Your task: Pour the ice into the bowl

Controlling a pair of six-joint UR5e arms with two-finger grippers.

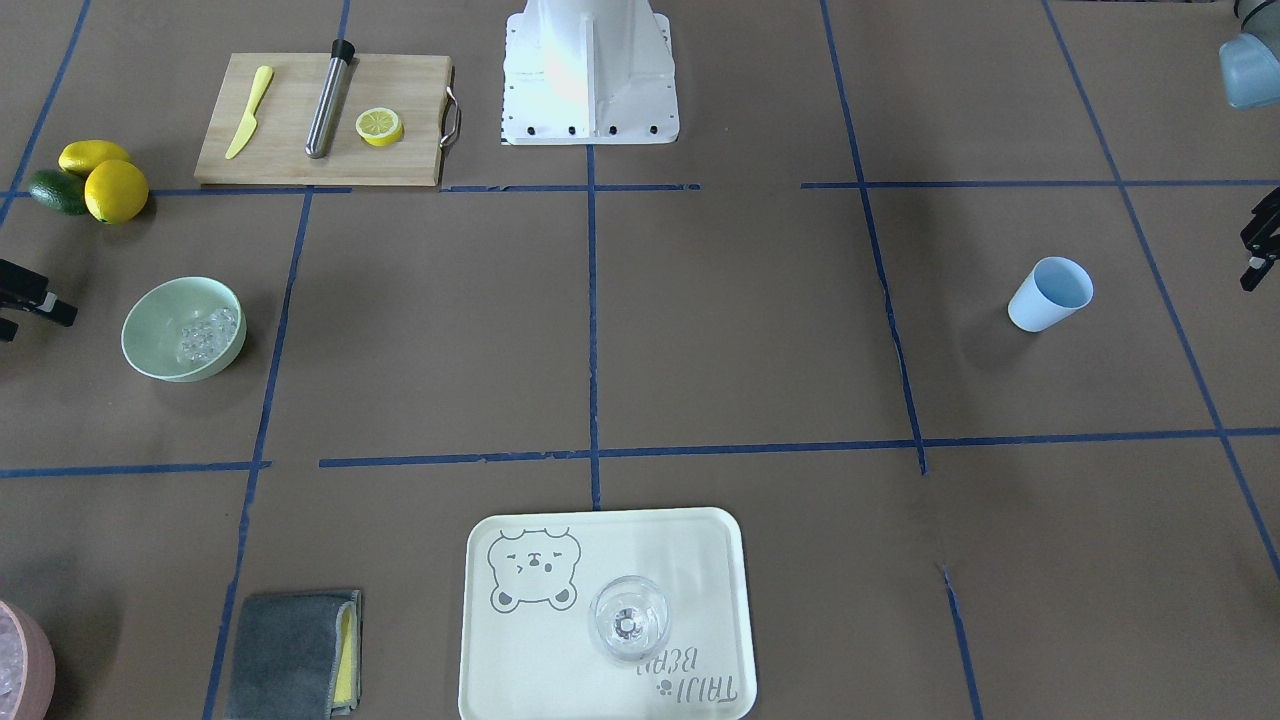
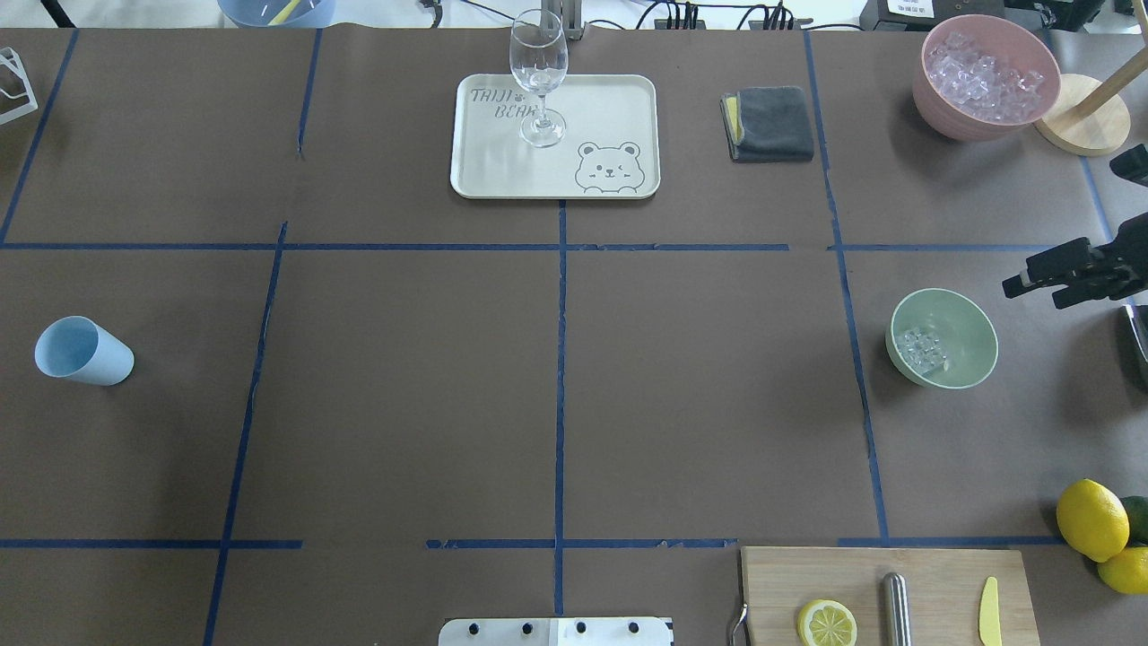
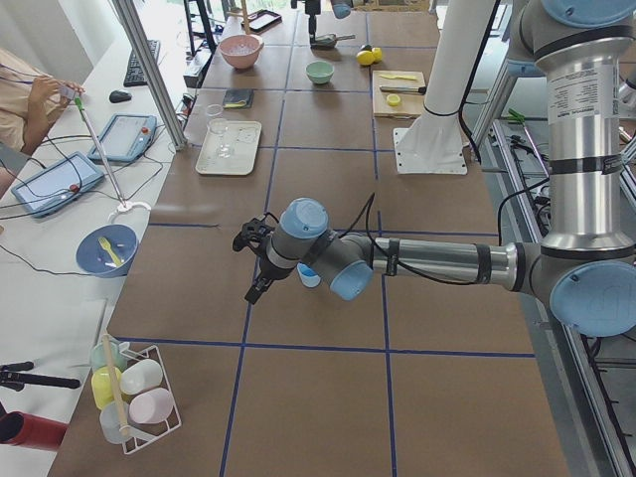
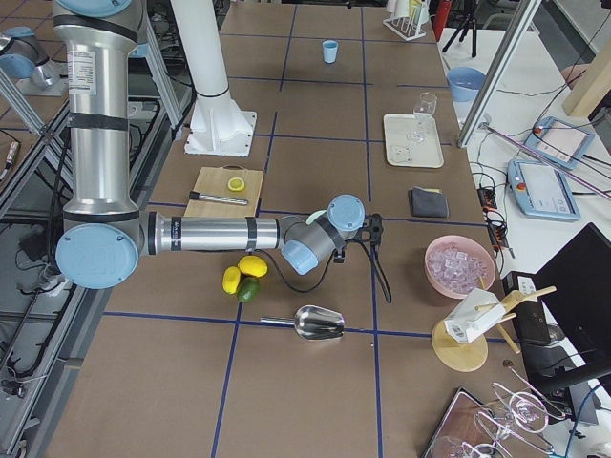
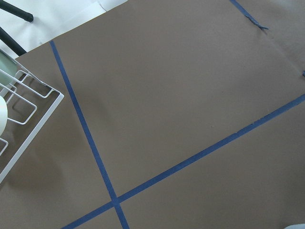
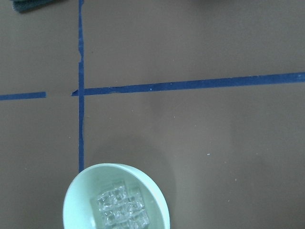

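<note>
The little clear ice cubes point(image 2: 921, 348) lie in a heap inside the pale green bowl point(image 2: 967, 334), over on the side of it that faces the middle of the table. The bowl sits flat on the brown table, on the robot's right side, close to a blue tape line point(image 2: 856, 359) but not touching it.

The right gripper point(image 2: 1018, 280) hangs just beside the bowl, out toward the table's edge, and does not touch it. Its black fingers point down at the table. They are wide apart. In the right side view, the right arm lies long and low, stretched flat over the table, with its wrist bent by the bowl. The right wrist camera looks straight down on the bowl and the ice.

Far off on the other side, the light blue cup point(image 2: 82, 352) stands with its mouth up. The left gripper point(image 1: 1258, 250) is near it, not touching, and its fingers are wide apart. The left arm also reaches out low and flat, its wrist turned down.

Two lemons point(image 2: 1091, 519) lie near the bowl, toward the robot.
</note>
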